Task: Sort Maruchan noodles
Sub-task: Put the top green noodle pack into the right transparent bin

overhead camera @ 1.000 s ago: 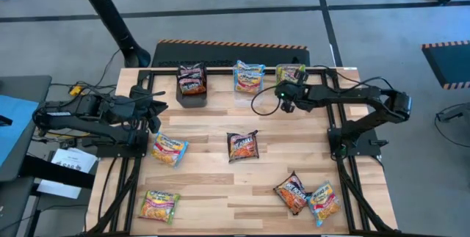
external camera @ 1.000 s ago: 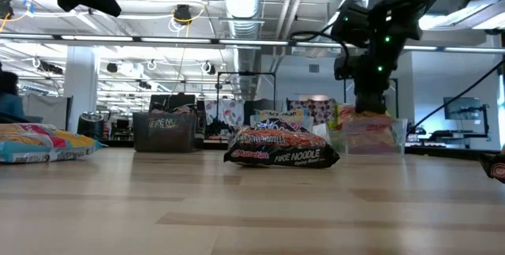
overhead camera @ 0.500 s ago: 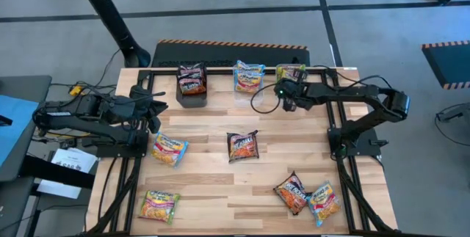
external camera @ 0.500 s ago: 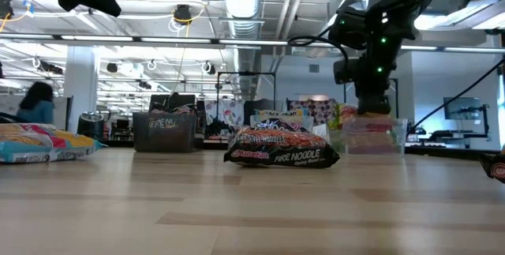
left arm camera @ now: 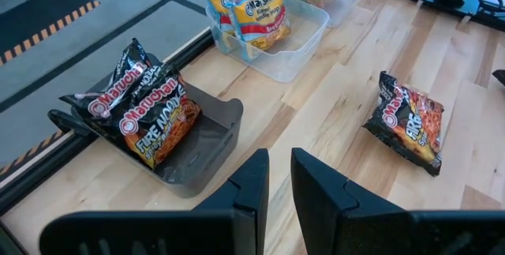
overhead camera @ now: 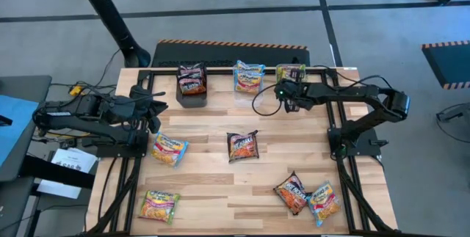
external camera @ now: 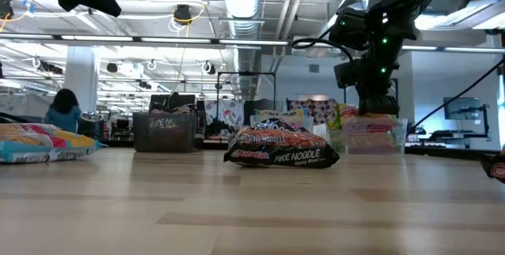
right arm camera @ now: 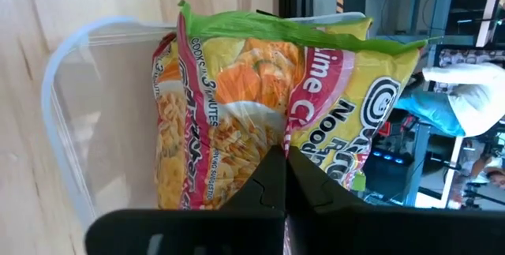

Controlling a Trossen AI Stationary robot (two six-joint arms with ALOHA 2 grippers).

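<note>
Two grippers listed. Right gripper (overhead camera: 282, 95): fingers pressed together on a green-edged packet, poised over the far-right clear tub (right arm camera: 71, 144), where green-edged packets (right arm camera: 260, 97) already stand. Left gripper (overhead camera: 157, 106): fingers nearly together, empty, waiting at the left edge. Blue-edged packet (overhead camera: 170, 149): lies just beside left gripper, nearer side; that arm is likely closest. Dark packet (overhead camera: 243, 146): mid-table, between the arms.

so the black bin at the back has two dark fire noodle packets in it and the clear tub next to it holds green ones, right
Not quite. The black bin does hold two dark Fire Noodle packets, but the clear tub next to it holds blue-edged packets, not green. The left wrist view shows this; the green-edged ones sit in the tub beyond it.
</note>
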